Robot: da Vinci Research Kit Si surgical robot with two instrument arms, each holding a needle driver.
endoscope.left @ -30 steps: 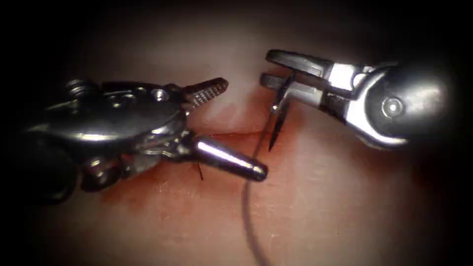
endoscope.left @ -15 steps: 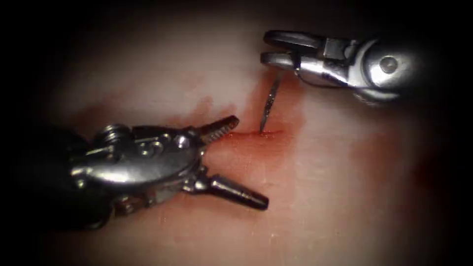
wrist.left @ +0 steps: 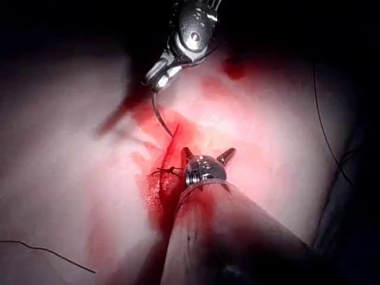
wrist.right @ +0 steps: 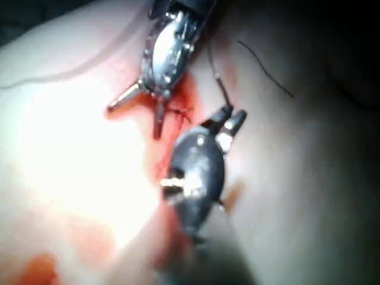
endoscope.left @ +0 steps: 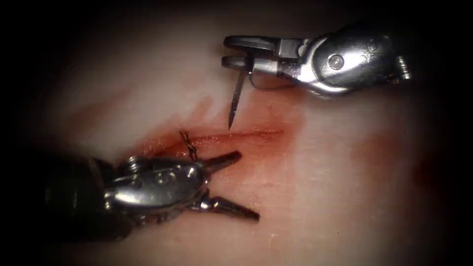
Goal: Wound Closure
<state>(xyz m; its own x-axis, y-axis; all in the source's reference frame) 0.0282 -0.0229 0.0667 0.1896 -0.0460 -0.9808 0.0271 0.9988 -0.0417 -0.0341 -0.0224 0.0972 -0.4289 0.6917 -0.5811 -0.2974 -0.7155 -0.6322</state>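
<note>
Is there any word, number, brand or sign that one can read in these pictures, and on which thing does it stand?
None: no readable text stands on anything here.
The right tool, holding the needle near its rear end above the cut, bears only bare metal and a round pivot screw.
The left tool, jaws open and holding nothing, has plain metal with screws, no marking.
The tissue and the knotted stitch carry no sign.

Needle (endoscope.left: 235, 101) hangs from right claw (endoscope.left: 234, 50) above cut (endoscope.left: 221, 137), left claw (endoscope.left: 241, 184) below.
</note>
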